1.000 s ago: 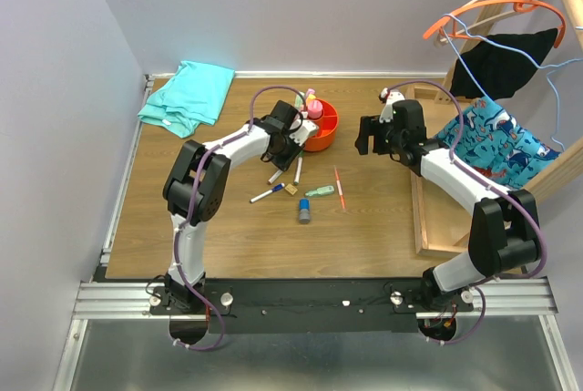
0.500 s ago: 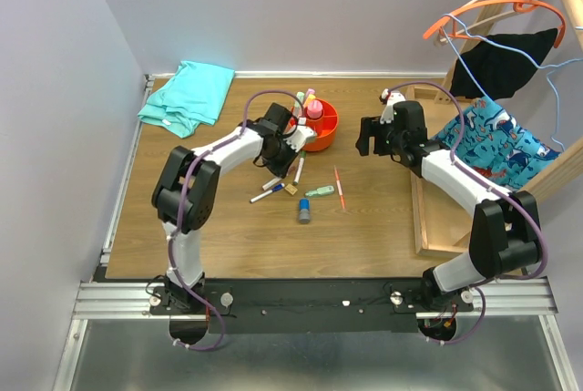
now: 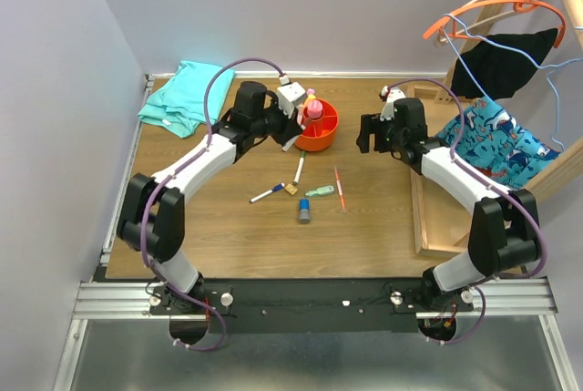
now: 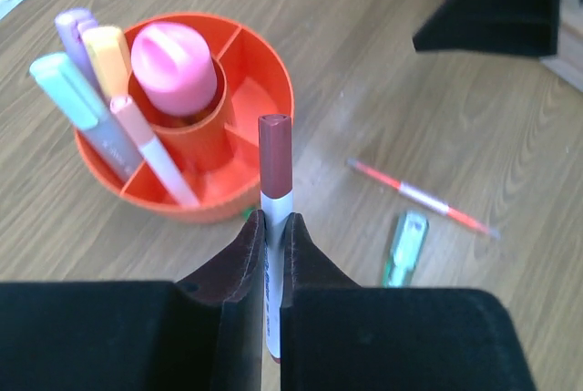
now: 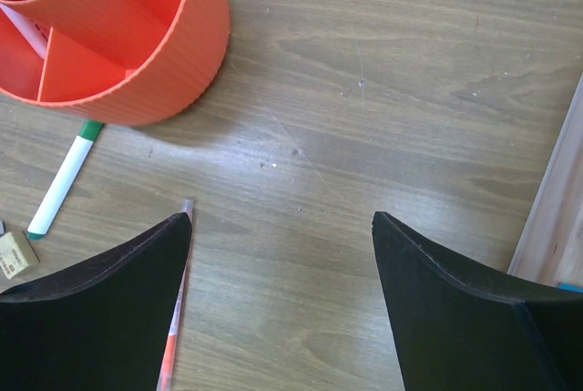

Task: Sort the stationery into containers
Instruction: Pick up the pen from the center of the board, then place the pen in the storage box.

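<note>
Here, one marker in left gripper, four highlighters in organiser

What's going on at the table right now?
The left gripper is clamped on a red-capped white marker, held beside the orange organiser, which already holds several highlighters. The right gripper hangs open nearby, empty. A blue-capped marker, green-capped marker, pen, green highlighter, cylinder and tan block lie on the table.
</note>
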Motion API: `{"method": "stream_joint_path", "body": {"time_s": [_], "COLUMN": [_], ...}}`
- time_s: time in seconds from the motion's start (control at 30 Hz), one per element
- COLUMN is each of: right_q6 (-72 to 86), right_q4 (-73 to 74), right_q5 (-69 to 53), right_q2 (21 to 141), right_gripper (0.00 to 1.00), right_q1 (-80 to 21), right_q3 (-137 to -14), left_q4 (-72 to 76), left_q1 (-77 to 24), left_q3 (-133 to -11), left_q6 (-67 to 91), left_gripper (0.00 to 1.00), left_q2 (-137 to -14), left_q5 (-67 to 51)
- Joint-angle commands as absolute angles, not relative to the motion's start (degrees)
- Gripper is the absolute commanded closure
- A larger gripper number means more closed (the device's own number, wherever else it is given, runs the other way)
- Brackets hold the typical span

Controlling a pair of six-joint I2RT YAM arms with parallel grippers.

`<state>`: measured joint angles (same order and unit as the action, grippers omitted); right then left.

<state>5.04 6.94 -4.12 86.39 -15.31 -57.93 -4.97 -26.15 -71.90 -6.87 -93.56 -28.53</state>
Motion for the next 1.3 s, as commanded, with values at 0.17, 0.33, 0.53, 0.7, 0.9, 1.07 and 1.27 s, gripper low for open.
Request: {"method": "stream_joint_path", "body": {"time_s": [0.17,0.33,0.53,0.7,0.9,1.07,1.27], "right_q6": [4.3,4.2,4.1,3.8,3.7,3.8,3.7], "right_q4": [6.9,6.8,6.9,7.1,7.4,7.5,7.8], "right_q5": [-3.2,-3.0,-2.7,-1.3,-1.4,-1.4,-1.5], "right_q2": [87.8,87.6,87.7,88.0,88.3,88.6,89.6], "right_gripper": [0.12,0.12,0.12,0.12,0.12,0.12,0.12], "right_q1": [-15.0,-15.0,-15.0,-15.1,-15.0,-15.0,-15.0], "right_q3": [-59.9,-59.4,-58.7,-59.5,-59.7,-59.4,-60.2], "left_q4": [14.4,17.4,19.6,22.8,21.4,21.5,21.3], "left_q1": [-25.7,-25.7,-25.7,-25.8,-25.8,-25.8,-25.8], "left_q3": [-75.8,-78.0,-80.0,-81.6,-82.6,-80.6,-80.3], "left_q6": [3.0,5.2,4.6,2.1,-3.8,-6.3,-7.9], "left_gripper": [0.95,0.94,0.92,0.87,0.87,0.87,0.85], "left_q2": [-102.4,-105.9,-108.8,-112.4,-114.3,-114.3,-115.1], "left_q5": [-28.4,-28.0,-29.8,-37.1,-38.8,-38.8,-38.9]}}
